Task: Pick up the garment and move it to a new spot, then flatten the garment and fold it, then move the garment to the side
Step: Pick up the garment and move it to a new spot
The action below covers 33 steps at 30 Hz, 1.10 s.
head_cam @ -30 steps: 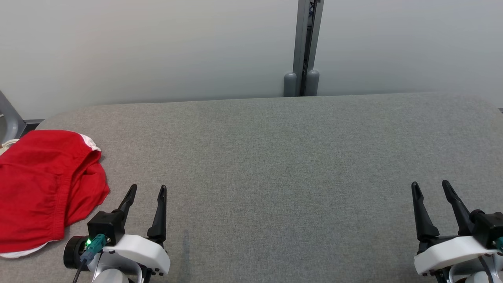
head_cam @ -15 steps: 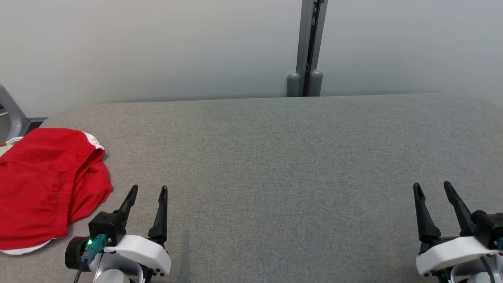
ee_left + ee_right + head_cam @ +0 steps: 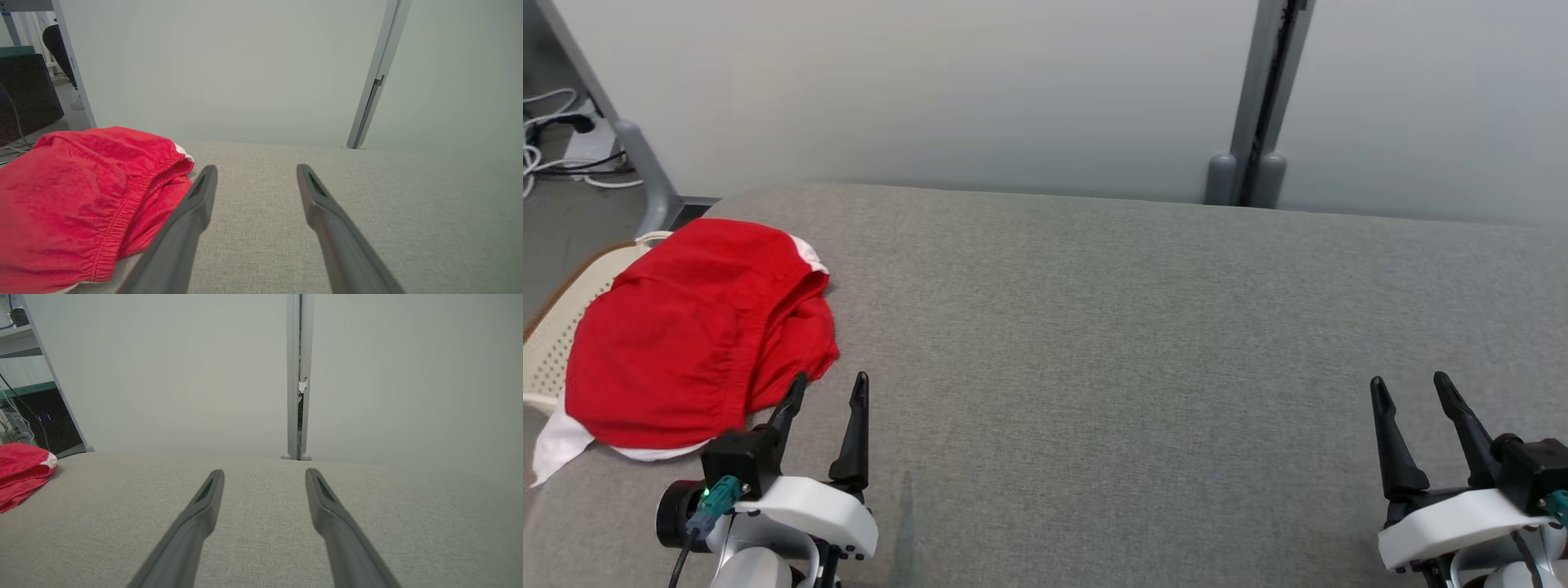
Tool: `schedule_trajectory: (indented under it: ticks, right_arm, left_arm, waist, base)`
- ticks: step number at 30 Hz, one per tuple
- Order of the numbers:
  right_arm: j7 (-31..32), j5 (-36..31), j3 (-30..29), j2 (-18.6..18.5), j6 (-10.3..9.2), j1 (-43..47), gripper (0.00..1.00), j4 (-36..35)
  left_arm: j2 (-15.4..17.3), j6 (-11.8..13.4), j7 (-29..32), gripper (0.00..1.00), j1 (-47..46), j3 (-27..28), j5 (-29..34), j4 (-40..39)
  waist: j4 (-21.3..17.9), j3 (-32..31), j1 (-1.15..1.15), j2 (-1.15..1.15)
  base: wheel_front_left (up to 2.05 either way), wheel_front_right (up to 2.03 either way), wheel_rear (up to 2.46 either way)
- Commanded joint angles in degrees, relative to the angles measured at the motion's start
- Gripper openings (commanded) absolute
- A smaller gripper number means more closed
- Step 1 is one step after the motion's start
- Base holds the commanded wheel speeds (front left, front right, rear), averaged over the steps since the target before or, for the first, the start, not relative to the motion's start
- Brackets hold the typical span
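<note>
Red garment (image 3: 694, 327): crumpled, white trim, at the left of the frame on the left end of the counter (image 3: 1111, 327), overlapping its rounded edge beside a pale perforated basket (image 3: 551, 335). Left end effector (image 3: 830, 380): lower left, fingers spread, empty, left fingertip just beside the garment's hem. Right end effector (image 3: 1409, 381): lower right, spread, empty, well apart from the garment. Bare grey counter runs from centre to right, and its far edge meets the wall. Against half a second ago, the camera has swung left, so the garment sits further right in the frame. More of the basket and floor cables (image 3: 556, 155) is now in view.
</note>
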Motion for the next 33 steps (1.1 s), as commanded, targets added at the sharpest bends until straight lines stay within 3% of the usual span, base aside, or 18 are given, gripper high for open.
schedule_trajectory:
  ticks: [1, 17, 33]
  right_arm:
    - [-0.3, -0.1, 0.1, -0.3, 0.13, -0.5, 1.0, -0.1]
    - [-0.3, -0.6, 2.5, 0.0, 0.13, -1.8, 1.0, -0.2]
    - [-0.3, -1.1, 2.3, -0.3, 0.13, -2.1, 1.0, -0.3]
  left_arm:
    - [0.3, 0.0, -0.1, 1.0, -0.9, 0.1, -0.1, -0.2]
    - [0.2, 0.7, -0.1, 1.0, -0.5, 2.0, -0.1, -1.1]
    - [0.2, 1.2, -0.1, 1.0, -0.4, 1.8, -0.9, -1.4]
  waist:
    - [2.4, 0.2, 0.0, 0.0]
    - [14.7, 1.2, 0.0, 0.0]
    - [16.7, 1.6, 0.0, 0.0]
  base:
    - [0.0, 0.0, 0.0]
    - [0.0, 0.0, 0.0]
    - [0.0, 0.0, 0.0]
